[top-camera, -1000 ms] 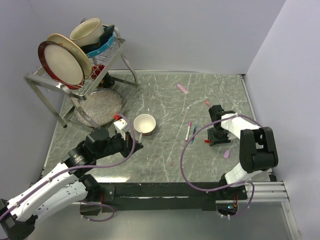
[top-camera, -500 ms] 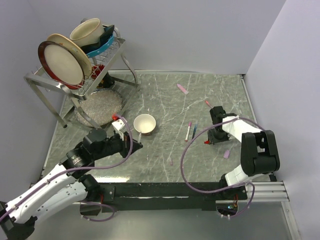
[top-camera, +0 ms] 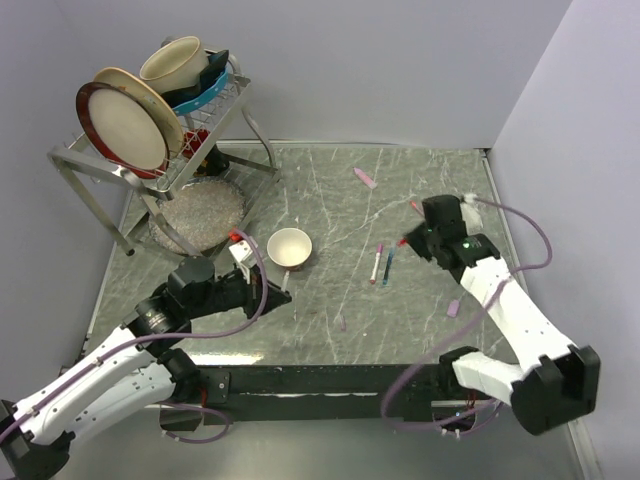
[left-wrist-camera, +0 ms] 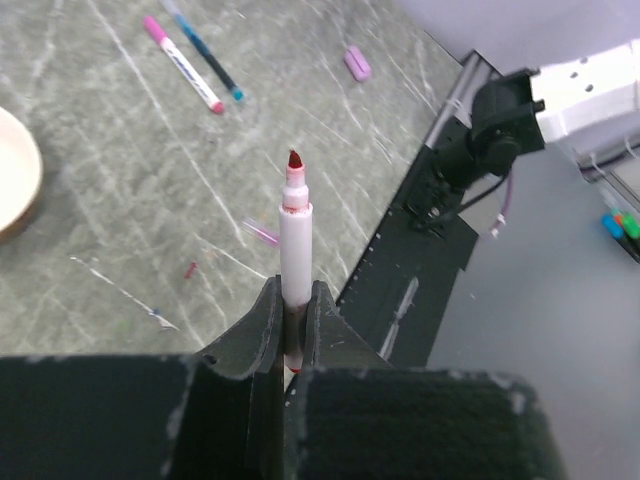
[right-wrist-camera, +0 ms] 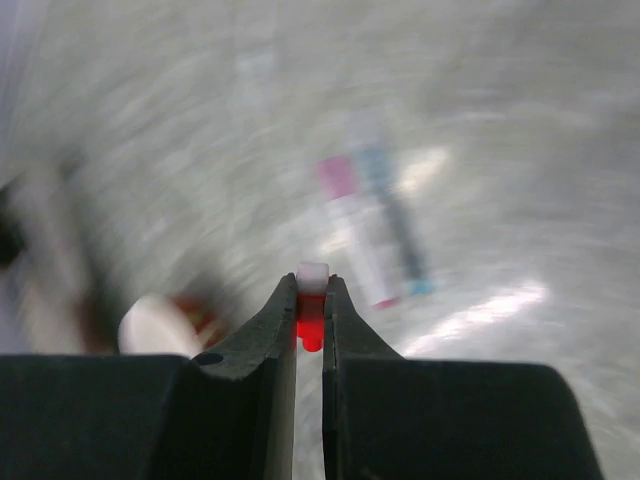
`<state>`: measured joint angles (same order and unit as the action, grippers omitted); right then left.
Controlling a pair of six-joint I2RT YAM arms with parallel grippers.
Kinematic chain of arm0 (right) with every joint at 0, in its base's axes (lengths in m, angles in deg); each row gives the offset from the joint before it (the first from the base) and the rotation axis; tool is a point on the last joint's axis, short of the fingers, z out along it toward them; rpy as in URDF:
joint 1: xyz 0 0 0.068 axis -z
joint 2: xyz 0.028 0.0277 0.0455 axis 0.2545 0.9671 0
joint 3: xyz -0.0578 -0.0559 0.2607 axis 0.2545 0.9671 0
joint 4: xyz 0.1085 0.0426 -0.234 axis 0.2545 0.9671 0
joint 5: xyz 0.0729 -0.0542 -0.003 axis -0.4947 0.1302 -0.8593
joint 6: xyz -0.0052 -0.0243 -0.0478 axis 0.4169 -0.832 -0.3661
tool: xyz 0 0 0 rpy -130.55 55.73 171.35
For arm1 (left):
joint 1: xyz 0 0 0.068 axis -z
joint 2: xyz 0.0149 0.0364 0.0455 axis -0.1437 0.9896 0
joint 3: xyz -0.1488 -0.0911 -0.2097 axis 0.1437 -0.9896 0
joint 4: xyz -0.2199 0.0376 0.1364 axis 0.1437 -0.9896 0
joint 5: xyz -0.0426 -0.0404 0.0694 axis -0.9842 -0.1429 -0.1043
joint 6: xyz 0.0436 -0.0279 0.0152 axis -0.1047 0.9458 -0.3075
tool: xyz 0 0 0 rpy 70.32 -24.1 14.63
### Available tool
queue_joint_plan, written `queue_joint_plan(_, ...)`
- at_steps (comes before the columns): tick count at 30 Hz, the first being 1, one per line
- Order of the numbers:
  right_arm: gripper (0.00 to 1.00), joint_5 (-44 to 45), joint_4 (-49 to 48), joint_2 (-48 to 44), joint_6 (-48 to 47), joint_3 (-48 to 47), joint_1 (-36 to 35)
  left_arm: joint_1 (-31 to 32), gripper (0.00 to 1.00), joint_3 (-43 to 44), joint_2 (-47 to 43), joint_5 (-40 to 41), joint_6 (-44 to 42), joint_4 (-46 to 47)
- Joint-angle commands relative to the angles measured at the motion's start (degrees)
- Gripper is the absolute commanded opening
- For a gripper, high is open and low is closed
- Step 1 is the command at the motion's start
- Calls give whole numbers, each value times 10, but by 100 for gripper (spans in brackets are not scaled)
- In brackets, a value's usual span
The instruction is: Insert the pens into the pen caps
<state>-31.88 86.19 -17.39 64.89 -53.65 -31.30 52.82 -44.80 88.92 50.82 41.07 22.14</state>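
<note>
My left gripper (left-wrist-camera: 295, 296) is shut on the lower end of a white pen (left-wrist-camera: 295, 235) whose red tip points away from the wrist. In the top view this gripper (top-camera: 268, 291) hovers just below the small bowl. My right gripper (right-wrist-camera: 311, 290) is shut on a tiny red pen cap (right-wrist-camera: 312, 312). It hangs above the table at the right (top-camera: 408, 241), with the cap (top-camera: 402, 242) facing left. A pink-ended pen (top-camera: 376, 263) and a blue pen (top-camera: 388, 265) lie side by side between the arms. They show in the left wrist view too, the pink one (left-wrist-camera: 182, 62) beside the blue pen (left-wrist-camera: 209, 64).
A cream bowl (top-camera: 289, 247) stands left of centre. A dish rack (top-camera: 150, 150) with plates and a cup fills the back left, a glass dish (top-camera: 200, 210) under it. Loose caps: lilac (top-camera: 454, 308), pink (top-camera: 365, 178), a small pink (top-camera: 415, 206).
My right gripper has shut on the red cap, lifted it off the table and swung back and left. The left gripper with its pen has barely moved.
</note>
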Motion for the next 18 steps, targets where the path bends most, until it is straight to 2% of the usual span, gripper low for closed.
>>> queue_joint_plan(1, 0, -48, -121, -59, -103, -27, -105, 0, 1, -2, 3, -53, 3, 39)
queue_joint_plan(2, 0, -75, -201, -72, -109, -14, -137, 1, 1, -3, 2, -55, 2, 39)
queue_joint_plan(5, 0, -113, -344, -115, -98, 31, -195, 2, 1, -3, 3, -67, 1, 40)
queue_joint_plan(11, 0, -117, -418, -69, -160, -11, -302, 3, 1, -6, 6, -77, 10, 44)
queue_joint_plan(12, 0, -109, -429, -68, -180, -11, -339, 2, 1, -5, 9, -78, 12, 44)
queue_joint_plan(15, 0, -66, -477, -73, -205, 3, -395, 3, 1, -2, 11, -84, 19, 41)
queue_joint_plan(18, 0, -41, -508, -68, -210, 11, -422, 3, 1, -4, 6, -89, 24, 46)
